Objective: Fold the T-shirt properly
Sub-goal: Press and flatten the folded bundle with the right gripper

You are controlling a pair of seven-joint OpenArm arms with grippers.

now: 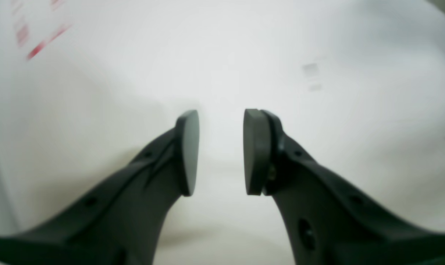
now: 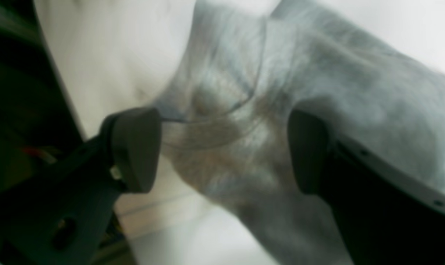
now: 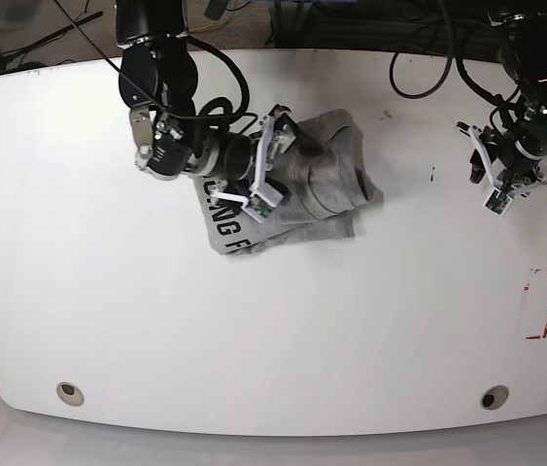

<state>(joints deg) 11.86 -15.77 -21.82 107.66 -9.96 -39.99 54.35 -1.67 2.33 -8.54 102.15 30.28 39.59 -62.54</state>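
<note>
A: On the white table (image 3: 98, 291), upper middle, a bit left of centre, sits the T-shirt (image 3: 326, 184). Heather grey, bunched into a rumpled, roughly folded pile, black letters showing at its lower left edge.

B: Table details?

A: Rounded corners, two round metal fittings (image 3: 70, 393) near the front edge, a red-outlined rectangle mark (image 3: 542, 304) at the base view's right side. Cables run along the far edge.

B: Arms?

A: The right arm (image 3: 156, 87) reaches in from the top left of the base view. The right gripper (image 3: 263, 165) is over the shirt's left part. Jaws spread wide, grey cloth lies between them in the wrist view, but the pads aren't pinching it; gap visible on both sides. White fingers (image 3: 275, 136) sit above the fabric.

B: Other side?

A: The left gripper (image 3: 499, 175) is well apart from the shirt, at the base view's right, over bare table. Wrist view shows its two dark pads (image 1: 187, 151) parted with a clear gap, nothing between them, just the blurred white surface below. Partly spread, holding nothing.
</note>
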